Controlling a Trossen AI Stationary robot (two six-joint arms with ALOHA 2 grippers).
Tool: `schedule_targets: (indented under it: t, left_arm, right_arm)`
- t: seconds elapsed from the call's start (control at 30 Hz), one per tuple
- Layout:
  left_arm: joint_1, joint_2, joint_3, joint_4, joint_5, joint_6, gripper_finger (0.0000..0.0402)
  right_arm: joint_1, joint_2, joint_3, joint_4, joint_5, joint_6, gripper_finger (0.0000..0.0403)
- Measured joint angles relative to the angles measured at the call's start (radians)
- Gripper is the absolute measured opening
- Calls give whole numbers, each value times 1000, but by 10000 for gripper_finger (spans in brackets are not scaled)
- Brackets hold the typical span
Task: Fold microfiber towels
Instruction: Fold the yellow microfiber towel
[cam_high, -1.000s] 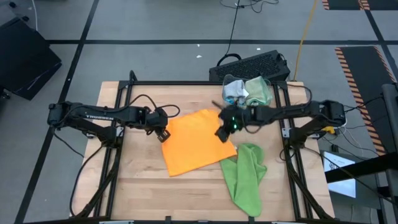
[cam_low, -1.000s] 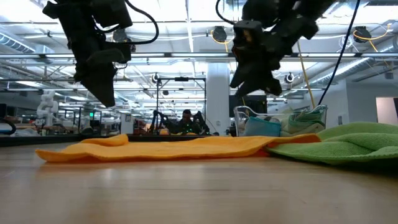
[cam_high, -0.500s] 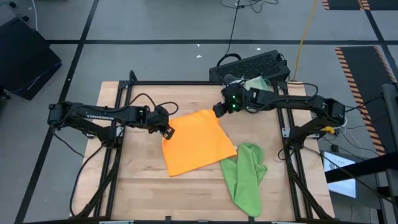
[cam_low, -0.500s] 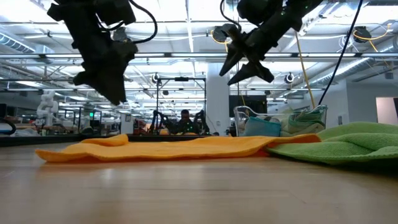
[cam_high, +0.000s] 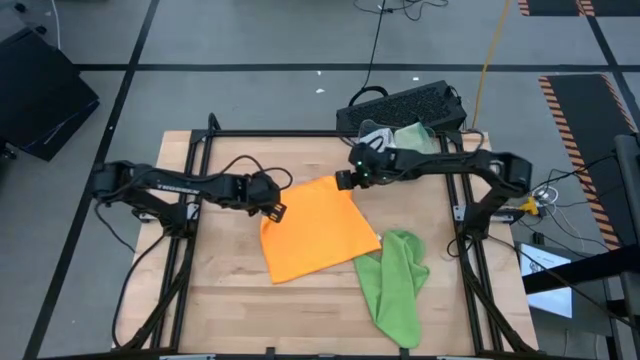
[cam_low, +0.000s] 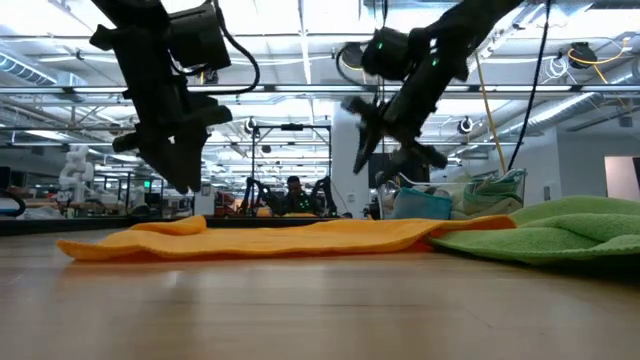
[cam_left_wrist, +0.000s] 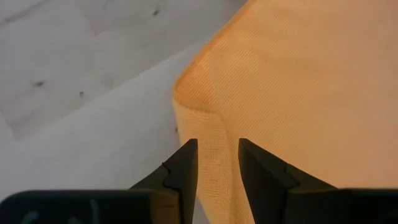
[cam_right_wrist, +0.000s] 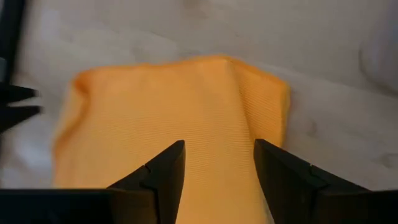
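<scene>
Fingers (cam_left_wrist: 183, 168) on the left gripper (cam_left_wrist: 217, 165) sit a little apart with nothing between them, hanging just above the left corner of the orange towel (cam_high: 315, 228), right where its folded edge rounds off. In the low view that gripper (cam_low: 180, 170) is clearly up off the cloth, not touching it.

Right gripper (cam_right_wrist: 217, 168) has its fingers (cam_right_wrist: 165, 171) spread noticeably wider, also empty, and it's looking down at the orange towel's far corner. From above, the right gripper (cam_high: 345, 180) hovers over that far corner, with the arm reaching in from the right side of the counter (cam_high: 230, 310). In the low view it's tilted and well above the cloth.

Orange towel itself lies flat near the middle of the counter, turned a bit diagonal to the counter's edges, looking like it's been doubled over since there's a thick folded edge on the left gripper's side.

Lime green towel (cam_high: 398, 285) is bunched up in a loose heap toward the near right corner, its upper end touching or slightly overlapping the orange towel's right corner.

At the far right corner there's a clear bin (cam_high: 400, 143) holding more towels (cam_low: 440, 203), blue and greenish ones from what I can make out.
</scene>
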Motion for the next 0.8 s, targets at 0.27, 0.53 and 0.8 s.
schedule_targets:
  t: [0.27,0.53,0.8]
  left_arm:
    - [0,22,-1,-6,-17,20,118]
    - [0,46,1,5,-20,39,118]
    - [0,45,-1,-7,-3,56,118]
  right_arm:
    - [-30,120,0,19,26,-30,185]
    - [-57,166,0,87,53,-55,164]
    - [-64,207,-1,109,53,-80,118]
